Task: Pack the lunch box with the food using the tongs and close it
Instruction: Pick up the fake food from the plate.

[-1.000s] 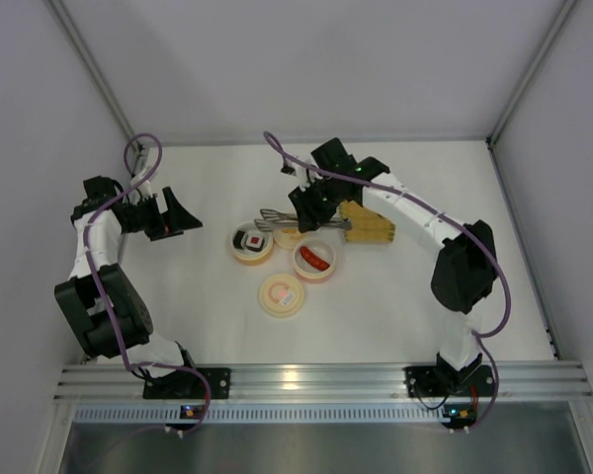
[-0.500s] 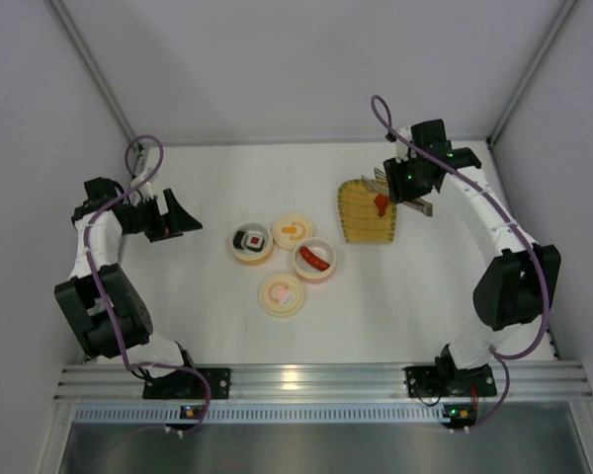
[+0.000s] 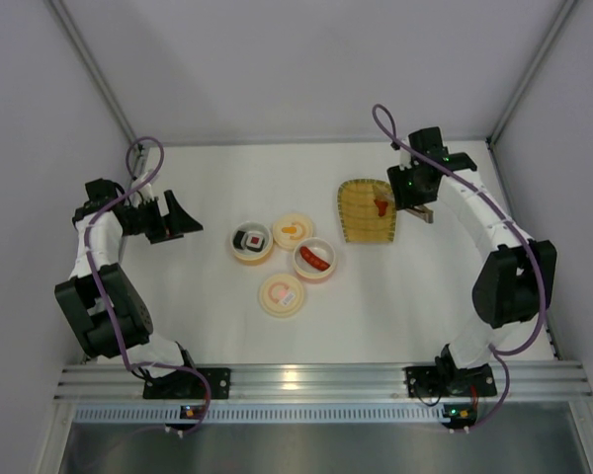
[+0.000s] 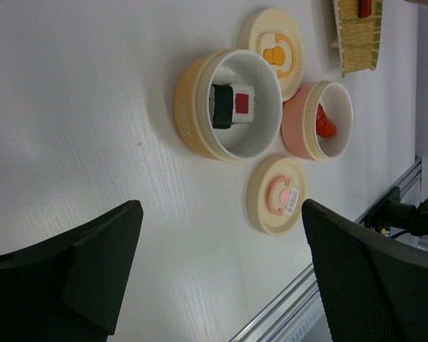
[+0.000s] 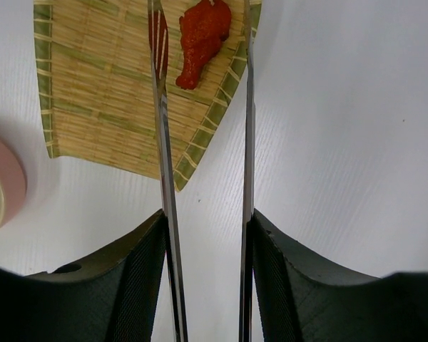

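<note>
Steel tongs [image 5: 162, 135], pinched in right gripper [image 5: 208, 221], straddle red piece [image 5: 202, 39]; off-centre squeeze could flick it; left gripper [image 4: 217, 214] agape

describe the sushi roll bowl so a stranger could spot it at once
On the white table, left of the woven yellow tray, four round pieces sit clustered. The leftmost is the yellow bowl: it alone holds a black-and-white sushi roll with a red centre, while the pink bowl holds a red sausage and the other two are flat lids.

White arm links [image 3: 479, 212], black joints [image 3: 514, 281], purple cables [image 3: 375, 120], black mesh-textured tool fingers [image 5: 128, 285]
</note>
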Available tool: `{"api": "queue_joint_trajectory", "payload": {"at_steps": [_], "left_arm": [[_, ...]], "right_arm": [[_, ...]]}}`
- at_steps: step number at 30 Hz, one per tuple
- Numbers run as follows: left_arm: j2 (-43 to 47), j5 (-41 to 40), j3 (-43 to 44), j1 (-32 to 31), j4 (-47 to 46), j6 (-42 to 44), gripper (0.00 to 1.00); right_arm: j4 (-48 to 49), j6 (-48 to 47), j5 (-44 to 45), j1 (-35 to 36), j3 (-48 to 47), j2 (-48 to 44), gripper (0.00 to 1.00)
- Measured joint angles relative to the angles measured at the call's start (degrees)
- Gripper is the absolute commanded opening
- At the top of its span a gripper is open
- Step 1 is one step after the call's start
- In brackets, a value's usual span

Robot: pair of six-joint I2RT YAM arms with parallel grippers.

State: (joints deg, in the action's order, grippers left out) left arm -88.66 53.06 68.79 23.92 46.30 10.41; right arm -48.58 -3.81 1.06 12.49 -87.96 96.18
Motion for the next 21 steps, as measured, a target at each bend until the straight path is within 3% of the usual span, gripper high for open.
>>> {"api": "queue_joint_trajectory", "payload": {"at_steps": [21], "left_arm": [[0.0, 0.0, 0.0, 0.0, 0.0, 0.0, 0.98]], "right_arm": [[0.7, -0.1, -0.7, 0.0, 2.6, 2.9, 0.47]]}}
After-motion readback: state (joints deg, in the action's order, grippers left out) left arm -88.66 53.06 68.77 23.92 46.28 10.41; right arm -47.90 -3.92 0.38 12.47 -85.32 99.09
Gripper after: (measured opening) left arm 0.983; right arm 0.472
